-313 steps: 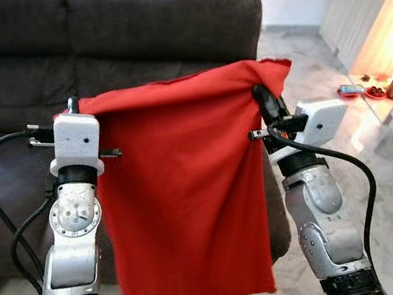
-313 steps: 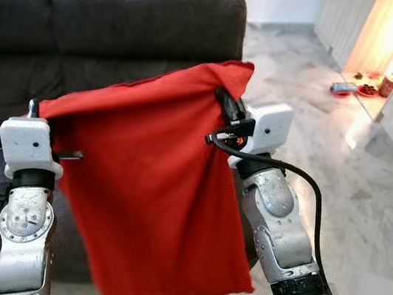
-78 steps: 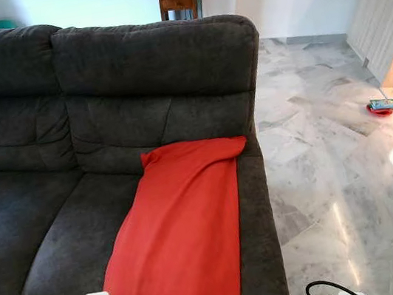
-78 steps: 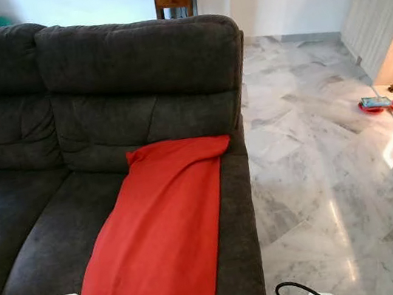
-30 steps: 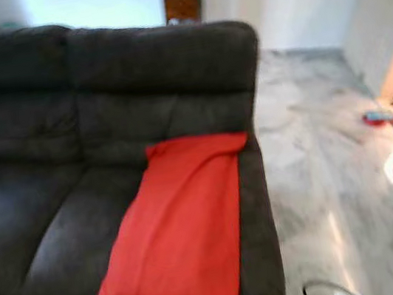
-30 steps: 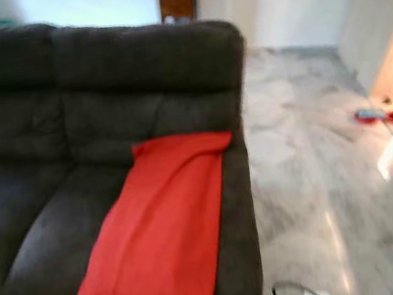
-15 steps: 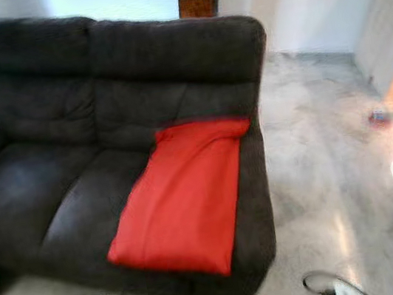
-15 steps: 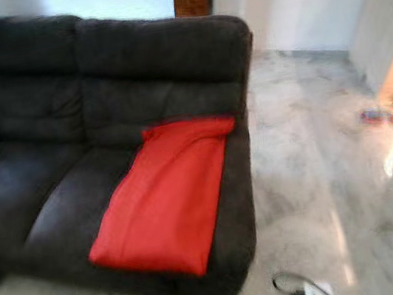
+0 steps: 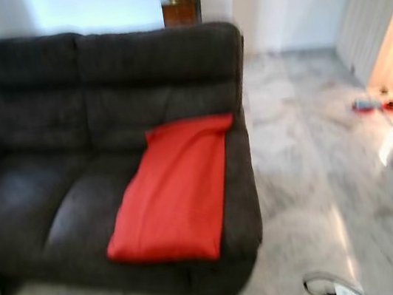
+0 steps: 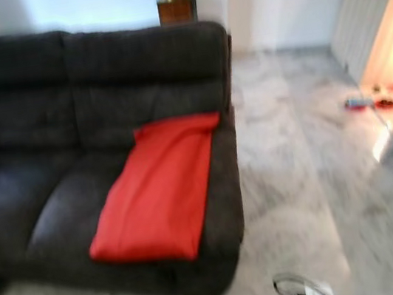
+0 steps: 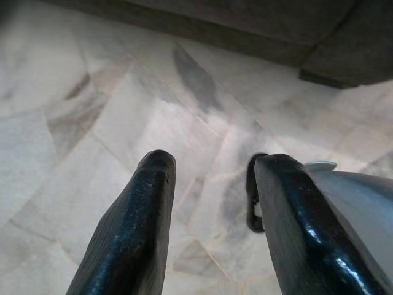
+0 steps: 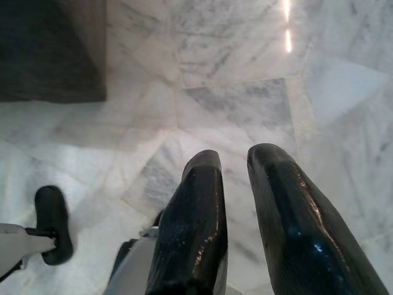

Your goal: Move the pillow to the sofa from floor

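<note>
Ten seconds earlier both grippers had held the red pillow (image 9: 174, 188) up by its top corners in front of the sofa (image 9: 51, 125); by this moment it lay spread on the right-hand seat cushion, its far end bunched against the backrest and its near edge at the front lip of the seat, well apart from either set of fingers. More of the sofa and marble floor (image 9: 324, 195) showed than half a second before, which was the camera drawing back, not the pillow shifting.

Judged from how flat it lay, the pillow looked thin, limp and light, more cloth than stuffing. It would sag from any single hold, so a pinch at two corners or along one edge seemed the sensible grip; breakage was no concern.

Both arms hung low beside the body, pointing at the floor. The left gripper (image 11: 209, 203) had its two black fingers spread apart with only marble tile beyond them and the sofa base past the fingertips. The right gripper (image 12: 236, 184) had its fingers a narrow gap apart, holding nothing, bare tile ahead and the sofa's dark corner off to one side.
</note>
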Available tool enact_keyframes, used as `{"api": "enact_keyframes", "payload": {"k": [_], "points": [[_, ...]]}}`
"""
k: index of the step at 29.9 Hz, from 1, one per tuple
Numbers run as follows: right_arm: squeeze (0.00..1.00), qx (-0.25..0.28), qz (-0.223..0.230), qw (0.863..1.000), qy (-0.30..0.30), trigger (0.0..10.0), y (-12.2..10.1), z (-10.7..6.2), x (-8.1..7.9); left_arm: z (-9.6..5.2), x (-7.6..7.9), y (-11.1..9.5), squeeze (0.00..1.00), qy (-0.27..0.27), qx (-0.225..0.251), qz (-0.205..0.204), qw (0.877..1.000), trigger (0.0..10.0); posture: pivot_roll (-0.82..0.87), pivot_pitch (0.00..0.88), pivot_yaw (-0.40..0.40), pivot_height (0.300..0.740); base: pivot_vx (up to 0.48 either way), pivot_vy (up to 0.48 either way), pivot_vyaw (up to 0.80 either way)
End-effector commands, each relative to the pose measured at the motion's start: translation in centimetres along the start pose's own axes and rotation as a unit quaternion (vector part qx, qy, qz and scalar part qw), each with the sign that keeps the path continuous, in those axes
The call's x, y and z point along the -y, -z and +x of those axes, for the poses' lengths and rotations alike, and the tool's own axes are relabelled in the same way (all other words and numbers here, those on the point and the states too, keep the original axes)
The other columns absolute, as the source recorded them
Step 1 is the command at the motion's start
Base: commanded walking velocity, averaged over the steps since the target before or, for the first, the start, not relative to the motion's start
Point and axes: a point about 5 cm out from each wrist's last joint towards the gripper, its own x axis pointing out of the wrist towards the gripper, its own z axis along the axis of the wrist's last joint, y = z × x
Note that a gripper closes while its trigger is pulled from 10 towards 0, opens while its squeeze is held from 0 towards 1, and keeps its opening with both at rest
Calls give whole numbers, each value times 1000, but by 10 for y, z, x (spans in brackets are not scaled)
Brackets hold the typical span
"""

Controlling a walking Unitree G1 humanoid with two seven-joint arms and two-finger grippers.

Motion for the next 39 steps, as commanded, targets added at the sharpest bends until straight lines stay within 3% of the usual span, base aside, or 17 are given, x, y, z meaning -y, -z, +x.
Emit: {"api": "enact_keyframes", "payload": {"k": [1,13,20,25,31,36,39], "points": [[0,8,6,1000,2,10000,-6,1,1,2,0,-6,0,-1,5,6,1000,10000,111,0,-81,740,0,0,0],[0,3,0,1000,-9,10000,-2,0,-4,5,-8,-20,0,-4,14,47,999,10000,89,0,-22,740,0,0,0],[0,-14,35,999,22,10000,16,-4,6,9,-5,-35,0,16,21,88,996,10000,-5,0,63,740,0,0,0],[0,-18,41,999,24,10000,21,-5,5,10,-3,-38,0,19,20,94,995,10000,-27,0,67,740,0,0,0],[0,-15,34,999,26,10000,22,-5,9,13,11,-43,0,32,21,95,995,10000,-67,0,52,740,0,0,0],[0,-8,62,996,66,10000,25,-8,32,14,29,-43,0,64,15,115,991,10000,-202,0,131,740,0,0,0],[0,-7,71,995,74,10000,26,-9,38,14,38,-46,0,76,17,119,990,10000,-236,0,142,740,0,0,0]]}}
